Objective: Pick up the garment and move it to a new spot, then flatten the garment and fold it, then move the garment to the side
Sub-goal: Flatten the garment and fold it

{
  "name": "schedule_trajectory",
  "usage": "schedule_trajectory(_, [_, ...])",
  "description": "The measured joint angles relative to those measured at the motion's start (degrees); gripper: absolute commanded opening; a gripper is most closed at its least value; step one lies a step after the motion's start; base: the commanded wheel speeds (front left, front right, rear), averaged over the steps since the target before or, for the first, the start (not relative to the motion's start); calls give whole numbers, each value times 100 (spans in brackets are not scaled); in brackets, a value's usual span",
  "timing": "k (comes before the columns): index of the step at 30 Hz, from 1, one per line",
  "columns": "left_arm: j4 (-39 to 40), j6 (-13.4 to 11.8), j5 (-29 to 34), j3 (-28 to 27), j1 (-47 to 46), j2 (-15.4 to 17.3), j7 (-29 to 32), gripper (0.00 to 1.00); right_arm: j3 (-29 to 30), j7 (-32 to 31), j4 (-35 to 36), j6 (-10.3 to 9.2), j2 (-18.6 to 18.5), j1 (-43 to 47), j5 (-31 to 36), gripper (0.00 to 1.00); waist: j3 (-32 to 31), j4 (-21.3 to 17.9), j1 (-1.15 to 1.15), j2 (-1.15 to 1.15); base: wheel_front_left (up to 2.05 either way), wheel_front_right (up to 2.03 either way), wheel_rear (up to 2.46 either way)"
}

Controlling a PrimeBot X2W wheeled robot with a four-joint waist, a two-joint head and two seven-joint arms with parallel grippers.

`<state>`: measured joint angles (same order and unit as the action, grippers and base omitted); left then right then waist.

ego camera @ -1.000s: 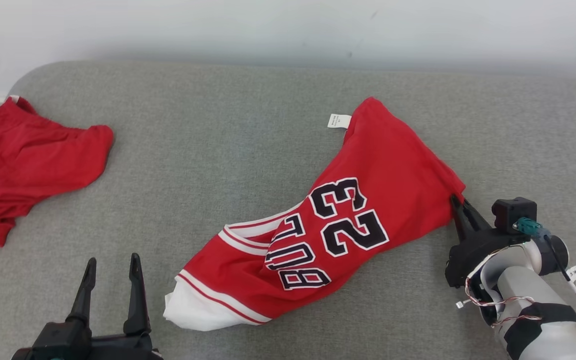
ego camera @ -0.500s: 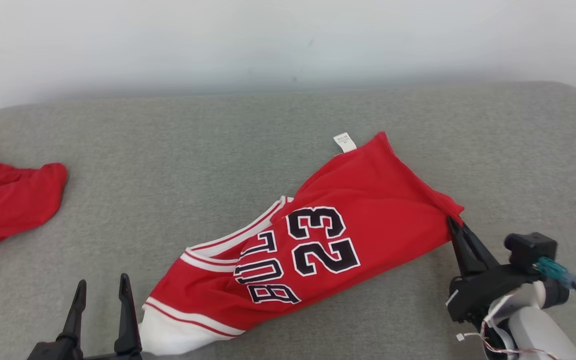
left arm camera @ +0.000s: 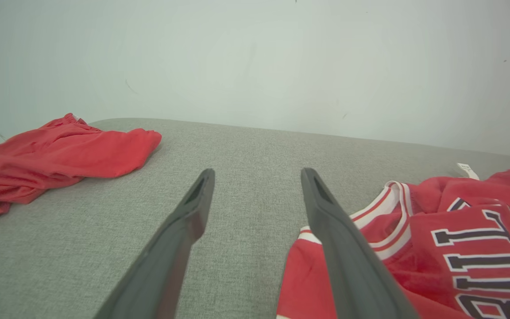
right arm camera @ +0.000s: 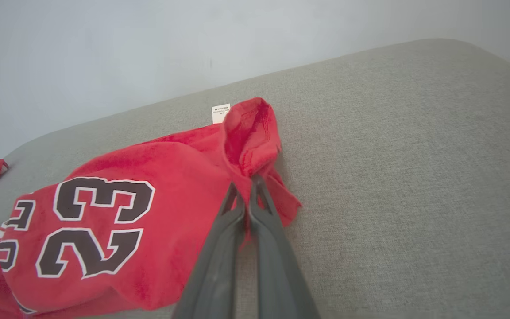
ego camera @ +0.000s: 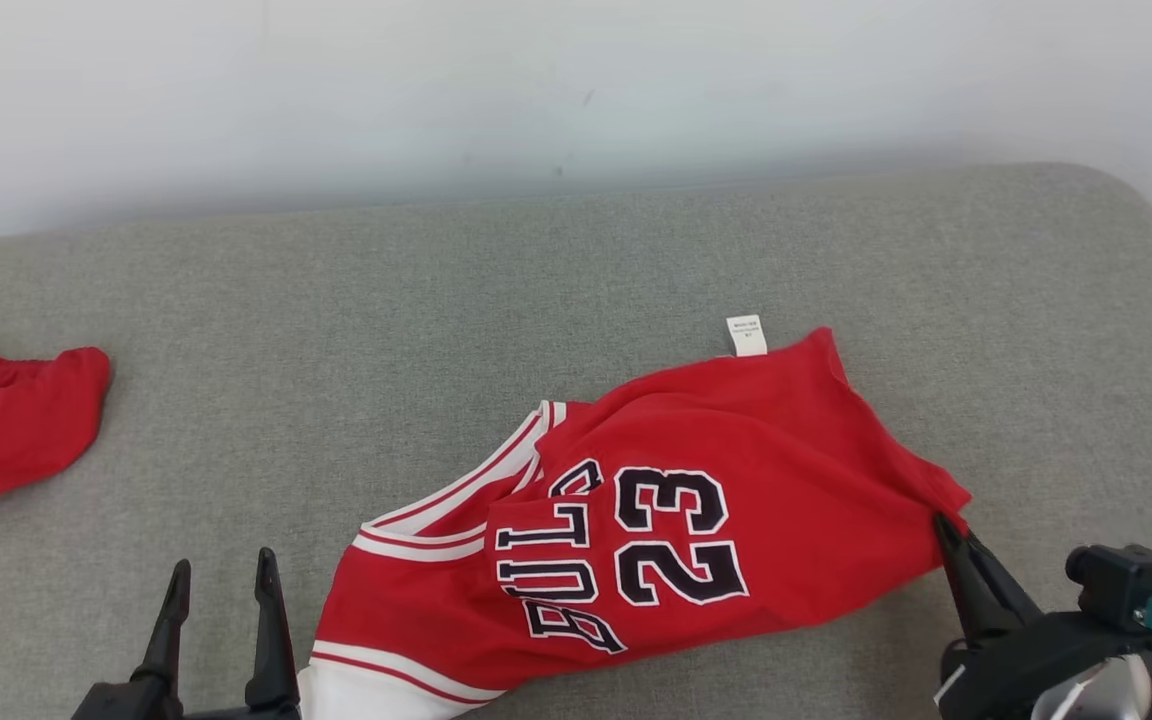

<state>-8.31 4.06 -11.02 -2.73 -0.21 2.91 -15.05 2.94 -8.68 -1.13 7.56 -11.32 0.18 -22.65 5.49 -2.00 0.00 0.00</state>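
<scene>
On grey padded bench (ego camera: 536,280), right of centre: red jersey (ego camera: 696,500) lies rumpled, number side up; right hand (ego camera: 944,525) clamped shut on its corner; left hand (ego camera: 222,560) wide open, empty, beside opposite end. Fabric looks light, limp, prone to bunching. Best held at hems, shoulders.

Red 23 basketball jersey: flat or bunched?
Bunched: the red numbered jersey lies wrinkled and doubled over on the grey cushion, corner pinched by the right gripper.

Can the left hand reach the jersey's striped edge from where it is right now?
Probably yes. The left hand stands open beside the jersey, whose striped edge lies just right of it, only grey cushion between. The right hand pinches only the far corner.
</scene>
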Motion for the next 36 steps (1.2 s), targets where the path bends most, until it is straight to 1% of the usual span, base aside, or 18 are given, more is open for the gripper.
schedule_trajectory(1, [0,-2,-7,9,4,-1,0,100,42,-26,55,-1,2,52,92,94,-8,12,0,0,0,0,0])
schedule_trajectory(2, [0,-9,-9,16,13,-1,0,100,92,-48,101,-1,19,88,136,100,-16,25,0,0,0,0,0])
schedule_trajectory(6, [20,-53,-18,31,34,0,0,100,204,-81,250,-1,13,142,477,100,-41,86,0,0,0,0,0])
schedule_trajectory(11, [59,-85,-24,54,73,-1,0,100,308,-74,334,-1,27,132,600,100,-53,171,0,0,0,0,0])
schedule_trajectory(14, [90,-103,-25,52,90,0,0,100,290,-90,248,-1,4,72,635,100,-45,216,0,0,0,0,0])
schedule_trajectory(20, [120,-112,-64,85,109,0,0,100,153,-80,-385,-1,-289,-227,711,100,10,294,0,0,0,0,0])
schedule_trajectory(29, [146,-153,-64,148,87,0,0,100,-219,92,-1663,-1,-528,-866,660,100,116,432,1,0,0,0,0])
schedule_trajectory(30, [151,-154,-64,157,83,0,0,100,-276,124,-1797,-1,-544,-936,648,73,131,448,1,0,0,0,0])
schedule_trajectory(31, [156,-155,-65,176,83,0,0,100,-341,153,-1920,-1,-561,-1007,634,14,145,462,0,0,0,0,0])
schedule_trajectory(32, [164,-156,-65,186,81,-1,0,100,-413,216,-2029,0,-578,-1089,617,0,163,475,1,0,0,0,0])
schedule_trajectory(36, [169,-171,-67,224,51,0,0,100,-643,547,-2240,-1,-628,-1510,483,0,229,527,1,0,0,0,0])
